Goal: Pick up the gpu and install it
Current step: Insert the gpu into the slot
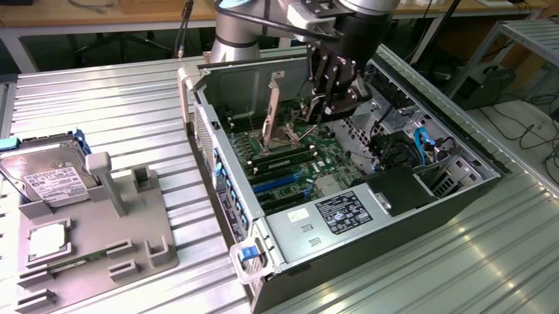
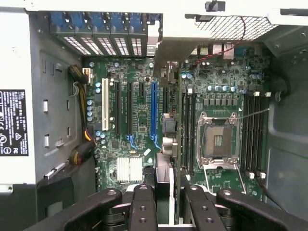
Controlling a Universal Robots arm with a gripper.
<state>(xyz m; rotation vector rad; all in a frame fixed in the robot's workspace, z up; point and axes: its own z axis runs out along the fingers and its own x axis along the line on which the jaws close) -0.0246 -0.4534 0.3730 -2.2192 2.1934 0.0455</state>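
My gripper hangs inside the open computer case, over the motherboard. It is shut on the gpu, which I see edge-on between the black fingers in the wrist view. The card runs away from the camera above the board, between the blue expansion slot and the memory slots. Its metal end bracket stands upright toward the case's rear wall. The card is above the board; whether it touches a slot I cannot tell.
An open CPU socket lies beside the card. A power supply with a black label fills the case's near end. At the exterior view's left, a grey fixture holds a hard drive and a square CPU chip.
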